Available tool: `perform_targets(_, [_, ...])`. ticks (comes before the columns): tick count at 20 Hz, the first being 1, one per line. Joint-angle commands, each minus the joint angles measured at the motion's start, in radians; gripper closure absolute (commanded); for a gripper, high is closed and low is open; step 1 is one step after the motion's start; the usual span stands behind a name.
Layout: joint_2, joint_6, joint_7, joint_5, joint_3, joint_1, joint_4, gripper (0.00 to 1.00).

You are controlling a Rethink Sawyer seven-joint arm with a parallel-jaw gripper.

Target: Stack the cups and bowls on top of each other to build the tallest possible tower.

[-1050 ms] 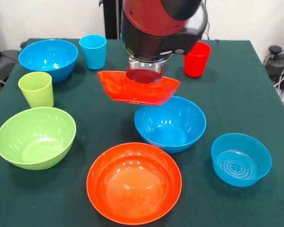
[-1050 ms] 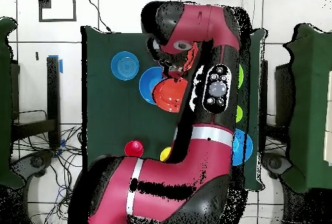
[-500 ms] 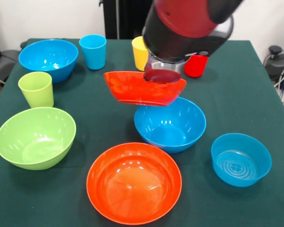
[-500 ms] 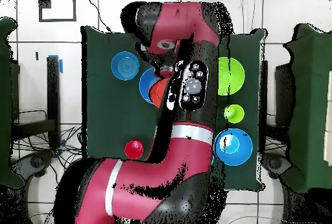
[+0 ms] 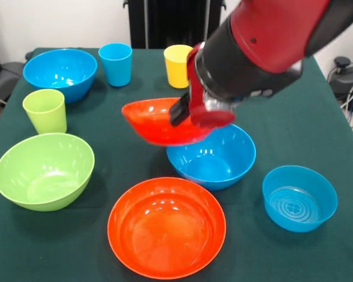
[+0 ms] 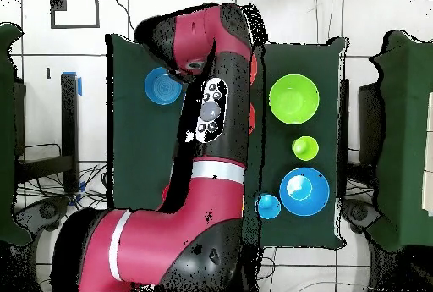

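Note:
My gripper (image 5: 185,116) is shut on the rim of an orange bowl (image 5: 156,120), with one black finger (image 5: 177,111) showing inside it. The bowl hangs tilted over the left rim of a deep blue bowl (image 5: 215,158) at the table's middle. A second orange bowl (image 5: 166,226) sits at the front. Around them stand a lime green bowl (image 5: 44,170), a green cup (image 5: 45,110), another blue bowl (image 5: 60,71), a blue cup (image 5: 115,63), a yellow cup (image 5: 177,66) and a small blue bowl (image 5: 299,197). The arm hides the red cup. From overhead the arm covers the gripper.
In the overhead view the green bowl (image 6: 293,99), green cup (image 6: 305,147), blue bowl (image 6: 304,190), blue cup (image 6: 268,206) and small blue bowl (image 6: 162,85) show beside the arm. The dark green cloth (image 5: 294,117) covers the table to its edges.
The arm has swung to the right in the front view. The held orange bowl has tipped and sunk toward the blue bowl. The yellow cup is uncovered and the red cup is now hidden.

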Motion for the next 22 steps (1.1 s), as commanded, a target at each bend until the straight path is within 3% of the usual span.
perform_targets(1, [0.081,-0.259,-0.519,-0.158,0.068,-0.004,-0.039,1.0])
perform_targets(8, [0.102,-0.413,-0.633,-0.18,0.071,0.029,-0.033,1.0])
perform_targets(11, [0.087,-0.431,-0.552,-0.16,0.043,0.066,0.035,1.0])
perform_targets(17, [0.115,-0.395,-0.382,-0.124,-0.013,0.123,0.049,1.0])
perform_targets(22, [0.129,-0.382,-0.337,-0.108,-0.043,0.144,0.046,1.0])
